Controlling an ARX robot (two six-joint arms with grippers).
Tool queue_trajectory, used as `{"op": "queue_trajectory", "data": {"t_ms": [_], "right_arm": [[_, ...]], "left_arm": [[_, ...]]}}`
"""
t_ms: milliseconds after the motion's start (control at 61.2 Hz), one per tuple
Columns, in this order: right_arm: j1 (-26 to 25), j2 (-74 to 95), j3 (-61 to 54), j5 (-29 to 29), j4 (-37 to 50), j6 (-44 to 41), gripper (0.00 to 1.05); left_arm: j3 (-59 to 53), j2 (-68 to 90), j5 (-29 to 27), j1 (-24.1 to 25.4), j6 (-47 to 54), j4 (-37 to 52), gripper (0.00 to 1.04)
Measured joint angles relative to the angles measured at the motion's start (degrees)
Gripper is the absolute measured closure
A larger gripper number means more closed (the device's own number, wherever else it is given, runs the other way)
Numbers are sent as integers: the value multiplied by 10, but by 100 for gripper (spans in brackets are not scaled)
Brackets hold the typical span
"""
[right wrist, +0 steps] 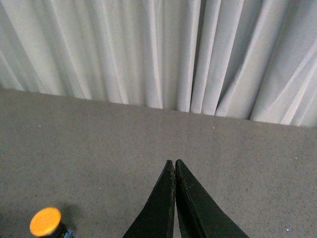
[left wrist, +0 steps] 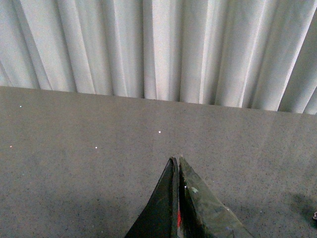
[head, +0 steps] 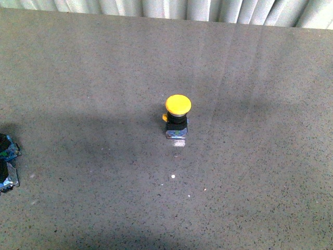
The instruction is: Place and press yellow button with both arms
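The yellow button (head: 177, 117) stood upright on the speckled table (head: 260, 172); left gripper (left wrist: 177, 161) and right gripper (right wrist: 174, 163) were both closed, empty, apart from it.

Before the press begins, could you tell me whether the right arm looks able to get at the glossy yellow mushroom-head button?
Probably yes. The glossy yellow mushroom-head button stands upright and alone on the grey speckled table, with nothing beside it. The right gripper, fingers shut and empty, hovers near it with open tabletop between.
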Motion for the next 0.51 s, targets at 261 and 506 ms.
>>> {"op": "queue_trajectory", "data": {"t_ms": [261,506], "right_arm": [[-43,-101,-67,-40,-32,0,103],[-102,-183,-99,-95,-82,0,103]], "left_arm": [[0,0,0,0,0,0,103],[0,0,0,0,0,0,103]]}}
